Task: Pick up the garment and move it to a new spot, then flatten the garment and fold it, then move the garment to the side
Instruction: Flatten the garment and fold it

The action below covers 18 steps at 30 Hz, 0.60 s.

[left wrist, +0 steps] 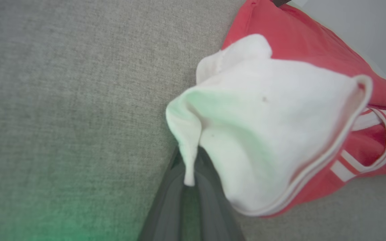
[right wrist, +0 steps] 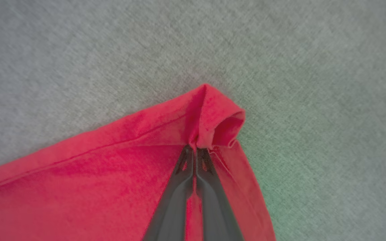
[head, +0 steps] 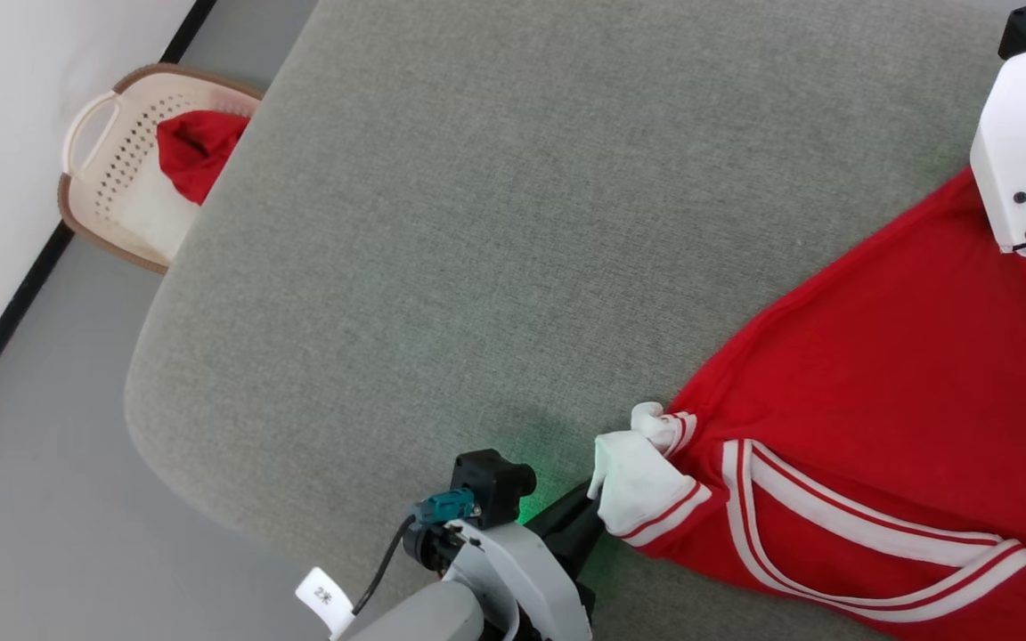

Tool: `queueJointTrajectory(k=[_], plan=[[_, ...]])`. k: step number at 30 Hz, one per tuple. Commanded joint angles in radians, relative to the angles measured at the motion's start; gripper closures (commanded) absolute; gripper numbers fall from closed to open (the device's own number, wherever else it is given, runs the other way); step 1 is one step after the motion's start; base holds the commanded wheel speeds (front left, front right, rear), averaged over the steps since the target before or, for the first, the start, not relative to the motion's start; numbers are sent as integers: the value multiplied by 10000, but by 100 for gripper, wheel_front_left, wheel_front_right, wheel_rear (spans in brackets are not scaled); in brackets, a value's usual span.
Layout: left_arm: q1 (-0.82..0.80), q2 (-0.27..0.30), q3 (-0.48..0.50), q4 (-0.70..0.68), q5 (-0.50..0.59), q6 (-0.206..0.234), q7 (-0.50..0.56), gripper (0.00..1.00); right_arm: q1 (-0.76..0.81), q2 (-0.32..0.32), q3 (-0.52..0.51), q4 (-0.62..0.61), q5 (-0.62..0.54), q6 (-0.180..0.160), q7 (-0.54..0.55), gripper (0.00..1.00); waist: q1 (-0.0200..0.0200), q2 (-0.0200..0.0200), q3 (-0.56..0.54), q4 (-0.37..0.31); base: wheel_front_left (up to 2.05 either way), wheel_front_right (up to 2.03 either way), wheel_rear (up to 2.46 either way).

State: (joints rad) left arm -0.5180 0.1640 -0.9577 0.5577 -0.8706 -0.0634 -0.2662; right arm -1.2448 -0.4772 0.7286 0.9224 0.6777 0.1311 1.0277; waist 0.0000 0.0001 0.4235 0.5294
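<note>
The garment (head: 878,392), red with a white sleeve and red-white striped trim, lies spread over the right part of the grey cushioned surface (head: 495,223). My left gripper (head: 591,507) at the bottom centre is shut on the bunched white sleeve (head: 642,481). In the left wrist view the sleeve (left wrist: 266,124) hangs pinched at my fingertips (left wrist: 189,182). My right gripper (right wrist: 194,150) is shut on a folded red corner of the garment (right wrist: 209,124); in the head view its white wrist housing (head: 1025,151) stands over the garment's far right edge, fingers hidden.
A cream perforated laundry basket (head: 112,169) stands on the floor at the upper left beside the white wall, holding a plain red cloth (head: 195,153). The grey surface's rounded corner (head: 152,392) is at the left, with grey floor beyond it.
</note>
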Motion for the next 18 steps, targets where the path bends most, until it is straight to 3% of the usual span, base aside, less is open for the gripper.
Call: queueJointTrajectory(k=[1,10,18], plan=[[1,128,78,418,17,138,137,100,395,33,227,311,37,-7,34,100,0,-1,-73,-94,0,0,0],[-124,552,316,485,5,229,159,100,-149,194,60,-31,335,-8,-1301,100,0,-1,-553,-741,0,0,0],[-633,1778,528,-585,-8,216,896,100,-240,62,243,-941,969,-8,-2741,100,0,-1,-1305,-1521,0,0,0]])
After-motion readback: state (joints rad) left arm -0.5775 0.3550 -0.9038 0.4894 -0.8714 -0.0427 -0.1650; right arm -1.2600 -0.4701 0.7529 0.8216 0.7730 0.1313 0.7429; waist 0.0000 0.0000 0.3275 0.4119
